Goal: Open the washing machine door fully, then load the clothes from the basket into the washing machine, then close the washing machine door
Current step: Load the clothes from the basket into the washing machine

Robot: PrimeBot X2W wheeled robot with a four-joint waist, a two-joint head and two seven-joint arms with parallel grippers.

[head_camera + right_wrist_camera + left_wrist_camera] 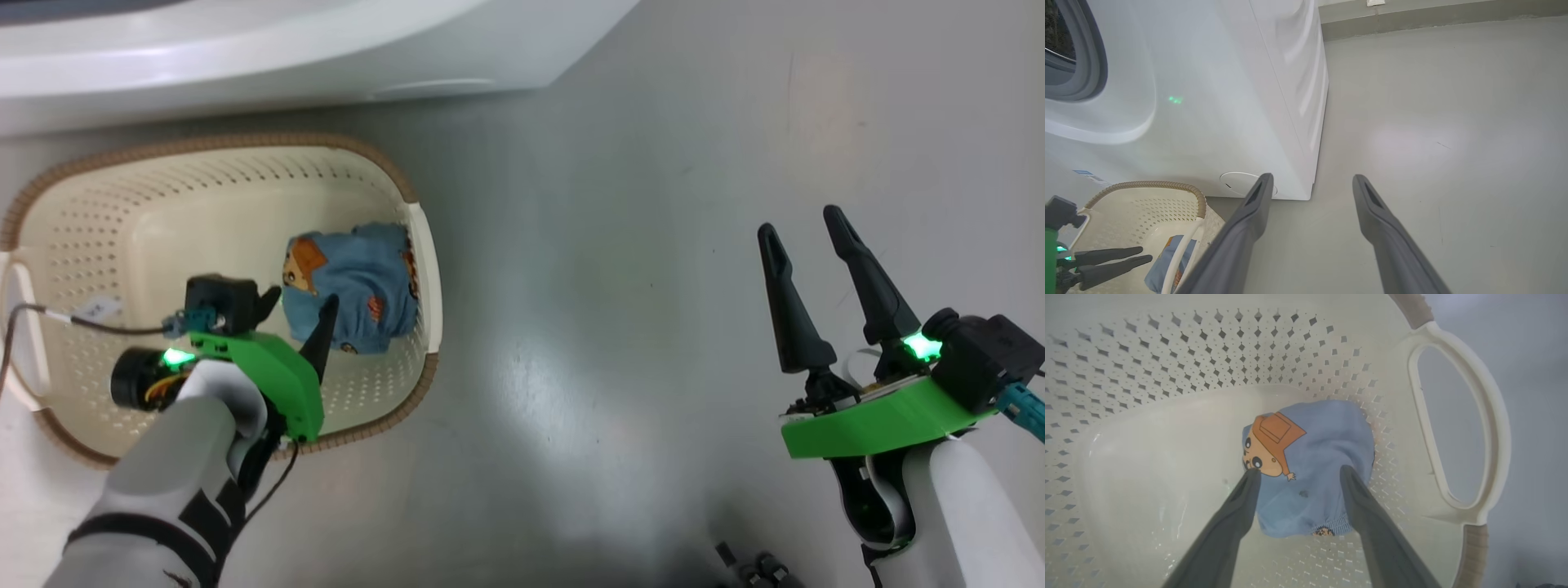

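One blue garment (1310, 469) with an orange-brown cartoon face lies crumpled on the bottom of the basket (1494, 416), against the wall with the cream handle. In the left wrist view it sits right between the two finger tips of the left gripper (1300, 471). The jaws stand wide open, one tip over the printed face and the other over the far edge of the cloth. It is not possible to tell if the tips already touch the fabric or hang just above it. The lower hem of the garment is partly hidden behind the fingers.

In the head view the left gripper (302, 300) reaches down into the basket (122, 237), and one of its dark fingers covers part of the near edge of the garment (351, 290). The left end of the basket is cut off by the picture edge.

The washing machine (245, 57) stands beyond the basket, past the left finger tips; here one sees a white curved strip of it.

The right gripper (801, 223) hangs over the bare grey floor (612, 245), well apart from the basket, with its jaws open and nothing between them. In the right wrist view, the white front of the washing machine (1229, 102) is ahead and to the left of the right gripper (1312, 179). One finger tip covers part of the round service flap (1237, 183). The grey gasket (1090, 61) is cut off at the left edge, so the drum is hard to make out. At the lower left are the basket rim (1147, 185), a corner of the garment (1167, 261) and the left gripper (1145, 253).
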